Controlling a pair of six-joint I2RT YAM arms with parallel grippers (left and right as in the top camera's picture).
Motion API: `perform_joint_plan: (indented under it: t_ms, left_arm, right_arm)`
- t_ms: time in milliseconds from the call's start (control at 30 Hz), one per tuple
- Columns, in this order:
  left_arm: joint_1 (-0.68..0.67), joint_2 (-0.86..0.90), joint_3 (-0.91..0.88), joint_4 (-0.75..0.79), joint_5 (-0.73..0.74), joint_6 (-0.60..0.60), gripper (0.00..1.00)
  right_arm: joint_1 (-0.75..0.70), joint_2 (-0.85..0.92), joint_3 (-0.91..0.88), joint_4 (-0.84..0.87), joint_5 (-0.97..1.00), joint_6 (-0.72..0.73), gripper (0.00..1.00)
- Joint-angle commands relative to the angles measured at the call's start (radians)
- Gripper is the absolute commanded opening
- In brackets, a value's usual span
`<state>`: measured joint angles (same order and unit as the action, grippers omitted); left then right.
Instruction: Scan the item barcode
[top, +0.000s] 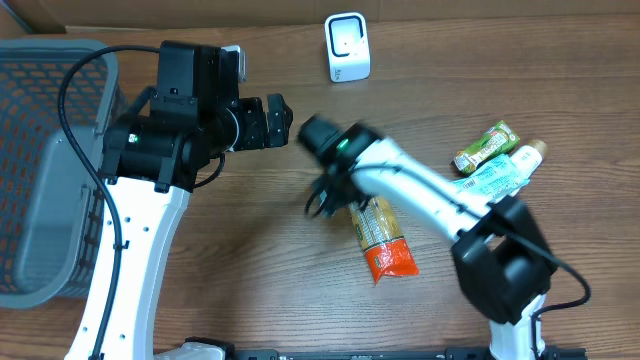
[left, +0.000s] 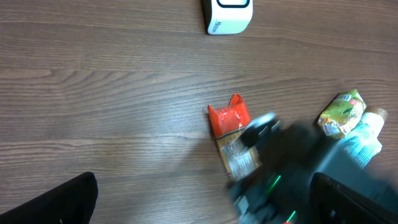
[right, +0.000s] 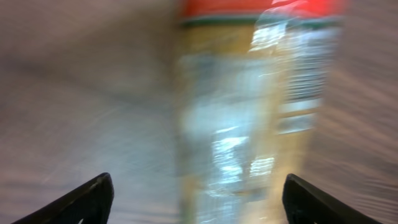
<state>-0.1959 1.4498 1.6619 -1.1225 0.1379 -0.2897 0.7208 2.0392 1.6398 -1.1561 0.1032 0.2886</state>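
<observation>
1. A grey basket (top: 40, 200) stands at the left edge of the table (top: 250, 280).
2. The left gripper (top: 278, 118) hangs above the wood, its jaws wide apart with nothing between them.
3. The white scanner (top: 347, 47) stands at the far edge of the table.
4. The right gripper (top: 322, 200) looks blurred. In its wrist view the fingers (right: 87, 199) stand wide and grip nothing.
5. The packet with the red end (top: 381, 238) lies flat near the table's centre, right under the right gripper. Its label is too blurred to read.
6. A green packet (top: 485, 147) and a white tube (top: 505, 172) lie side by side at the right.
</observation>
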Motion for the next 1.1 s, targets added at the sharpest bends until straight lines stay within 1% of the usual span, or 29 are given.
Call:
perform_joint_plan:
  t_ms: [0,167,233,267,433,567,600,633,667,733,867,933,1067]
  left_arm:
    - [-0.001,0.002,0.003,0.000,0.005,-0.003,0.99]
    - [-0.001,0.002,0.003,0.000,0.005,-0.003,0.99]
    - [-0.001,0.002,0.003,0.000,0.005,-0.003,0.99]
    - [-0.001,0.002,0.003,0.000,0.005,-0.003,1.00]
    - [-0.001,0.002,0.003,0.000,0.005,-0.003,0.99]
    - [-0.001,0.002,0.003,0.000,0.005,-0.003,1.00]
    - [-0.001,0.002,0.003,0.000,0.005,-0.003,1.00]
    - [-0.001,0.002,0.003,0.000,0.005,-0.003,1.00]
    - [-0.001,0.002,0.003,0.000,0.005,-0.003,1.00]
    - [-0.001,0.002,0.003,0.000,0.005,-0.003,1.00]
    - [-0.001,0.002,0.003,0.000,0.005,-0.003,1.00]
    - [-0.001,0.002,0.003,0.000,0.005,-0.003,1.00]
    - [-0.001,0.002,0.003,0.000,0.005,-0.003,0.99]
  right_arm:
    - [-0.121,-0.051,0.029,-0.021,-0.082,-0.114,0.90]
    - [-0.245,-0.049,0.008,-0.043,-0.381,-0.266,0.90]
    - [-0.271,-0.049,-0.009,-0.043,-0.475,-0.299,0.87]
    - [-0.271,-0.049,-0.014,-0.043,-0.486,-0.299,0.87]
    - [-0.231,-0.049,-0.038,-0.039,-0.486,-0.297,0.86]
    - [-0.200,-0.049,-0.071,-0.026,-0.481,-0.296,0.82]
    - [-0.192,-0.049,-0.085,-0.024,-0.446,-0.280,0.79]
    - [-0.191,-0.048,-0.100,-0.024,-0.360,-0.229,0.79]
    - [-0.191,-0.047,-0.105,-0.024,-0.331,-0.206,0.79]
    - [-0.192,-0.047,-0.116,-0.024,-0.314,-0.187,0.79]
    - [-0.193,-0.047,-0.119,-0.036,-0.312,-0.183,0.74]
    - [-0.193,-0.047,-0.126,-0.032,-0.298,-0.183,0.74]
    - [-0.193,-0.047,-0.159,-0.003,-0.272,-0.184,0.78]
